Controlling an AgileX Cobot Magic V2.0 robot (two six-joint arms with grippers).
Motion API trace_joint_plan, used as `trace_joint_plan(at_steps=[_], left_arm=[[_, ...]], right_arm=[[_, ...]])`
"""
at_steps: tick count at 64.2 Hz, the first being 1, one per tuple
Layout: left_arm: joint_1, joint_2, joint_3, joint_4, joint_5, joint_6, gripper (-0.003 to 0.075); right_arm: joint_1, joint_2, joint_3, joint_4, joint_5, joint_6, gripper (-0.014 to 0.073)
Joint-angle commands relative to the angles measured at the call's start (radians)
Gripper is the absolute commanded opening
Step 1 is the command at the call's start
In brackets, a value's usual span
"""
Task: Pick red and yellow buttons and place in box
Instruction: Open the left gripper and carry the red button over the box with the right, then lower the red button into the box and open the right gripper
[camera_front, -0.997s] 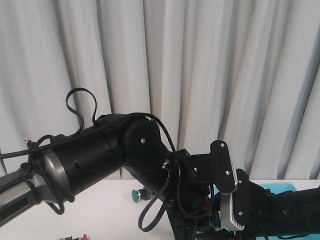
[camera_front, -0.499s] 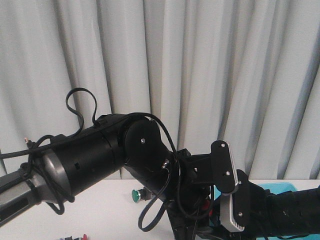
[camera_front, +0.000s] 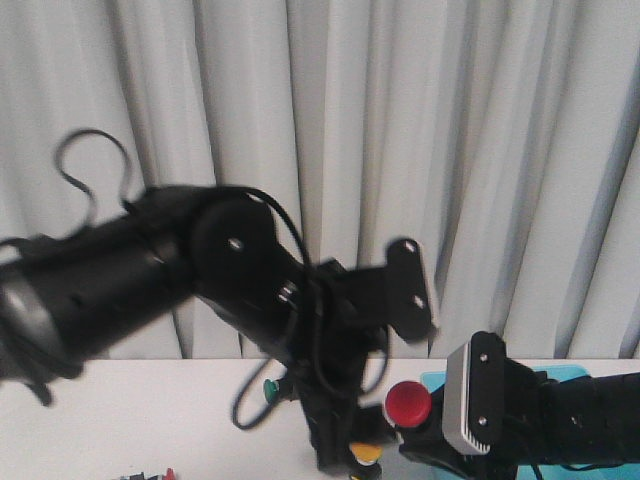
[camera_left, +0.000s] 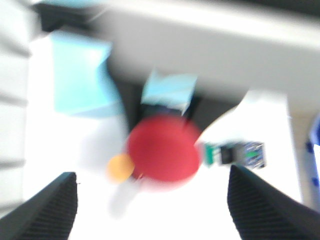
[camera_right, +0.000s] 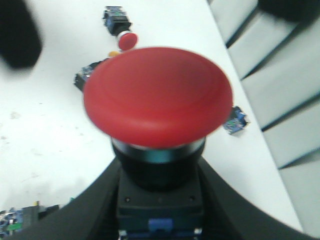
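1 round red domed push-button (camera_right: 157, 97), held up near the turquoise plastic box (camera_front: 560, 374), looks light, rigid and slick-capped, so the right gripper (camera_right: 160, 212) rightly clamps its square black body while the left gripper (camera_left: 150, 210) gapes wide.

The red button (camera_front: 408, 402) has a broad domed cap on a black body, tipped over, cap sideways, raised off the worktop at the near right. The yellow button (camera_front: 365, 452) shows its small cap lower and just left of it. The box (camera_front: 560, 372), turquoise, lies far right, only partly visible.
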Motion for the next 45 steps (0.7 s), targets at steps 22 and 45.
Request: trace_joint_plan(at_steps=[22,45], left_arm=[[0.196,-0.104,-0.027,0.044,-0.034,-0.309,0.0556],[0.194,-0.102,-0.027,0.042,-0.034,-0.309,0.0556]], right_arm=[[-0.003,-0.070,-0.032,-0.212,-0.378,0.945,0.0220],[-0.185,-0.028,-0.032,-0.832,-0.125,1.668,0.0221]])
